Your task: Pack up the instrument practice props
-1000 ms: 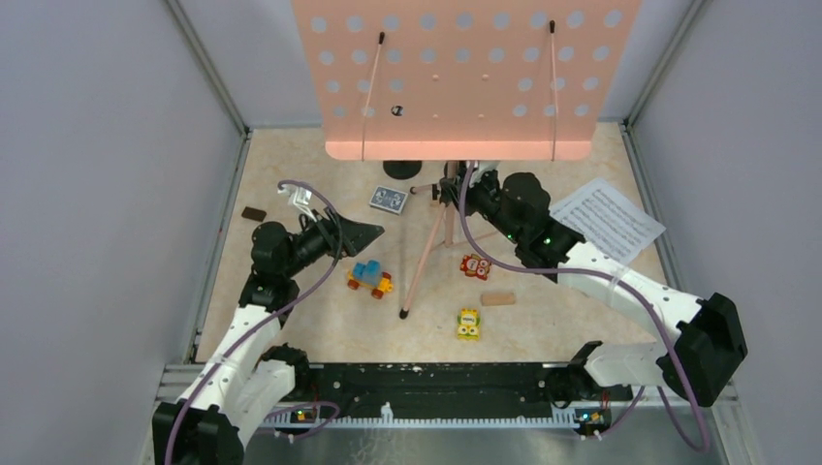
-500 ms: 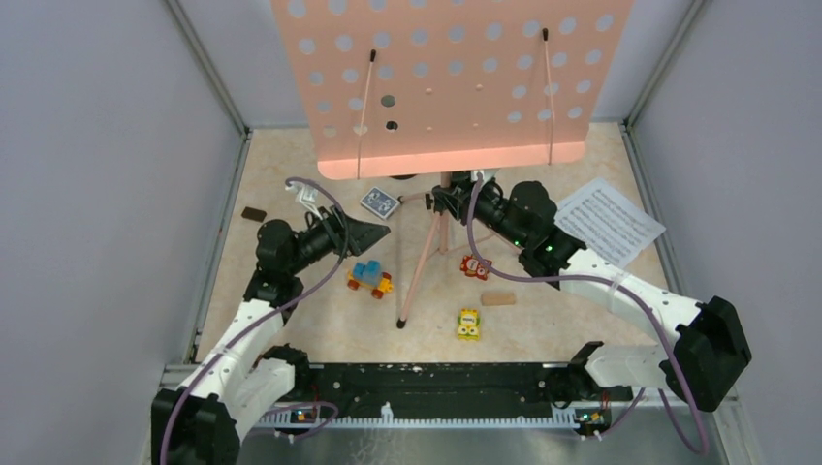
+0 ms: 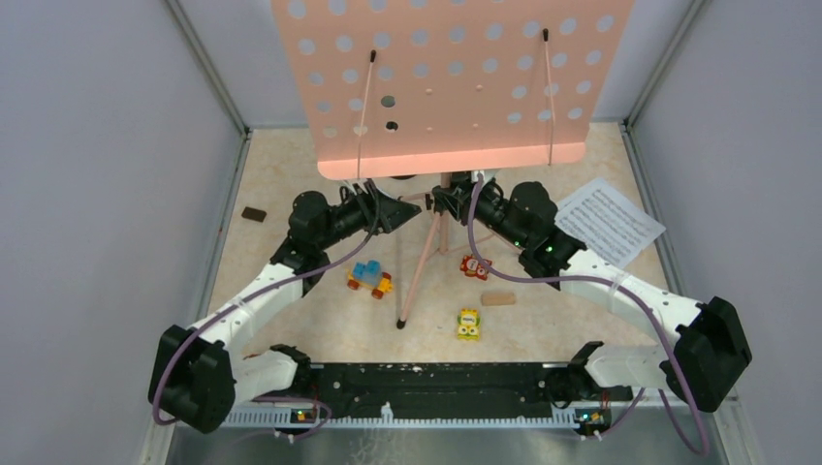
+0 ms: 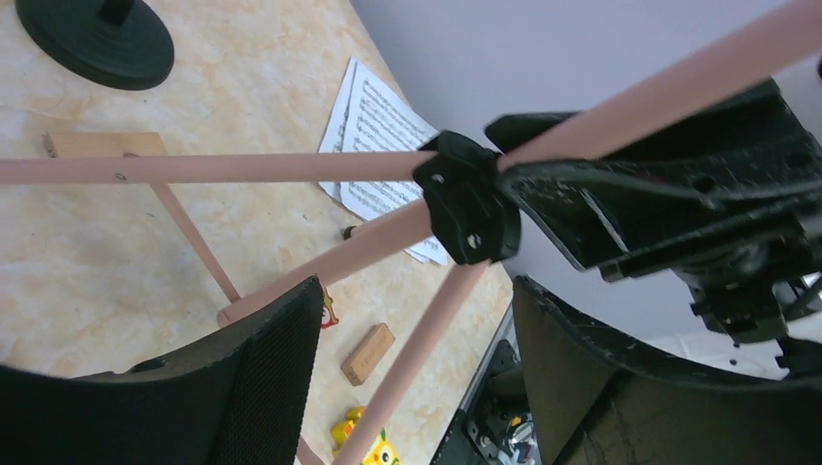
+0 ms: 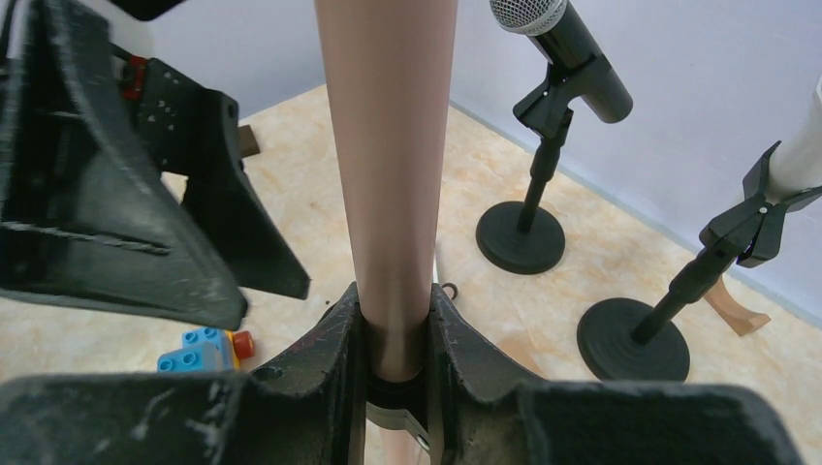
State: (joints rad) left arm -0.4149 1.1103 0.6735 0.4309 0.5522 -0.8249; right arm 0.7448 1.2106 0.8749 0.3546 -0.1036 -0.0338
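Note:
The pink perforated music desk (image 3: 451,82) stands on pink tripod legs (image 3: 422,262). My right gripper (image 3: 448,201) is shut on the stand's pink pole (image 5: 388,145) just above the black leg hub (image 4: 465,199). My left gripper (image 3: 412,213) is open, and the tripod hub and legs are just beyond its fingertips. A sheet-music page (image 3: 609,218) lies at the right. The right wrist view shows a dark microphone (image 5: 562,44) on a round-based holder (image 5: 521,235) and a white microphone (image 5: 800,150) clipped in a second holder (image 5: 633,339).
Small toys lie near the tripod: a blue-yellow brick car (image 3: 369,278), a red one (image 3: 474,265), a yellow one (image 3: 469,324). A wooden block (image 3: 498,298) and a dark block (image 3: 254,214) lie on the floor. Grey walls close in the left, right and back.
My left arm has swung forward and right, bringing its open gripper up to the tripod hub. The stand shifted slightly left a second ago and has stayed put since. The right gripper keeps its hold.

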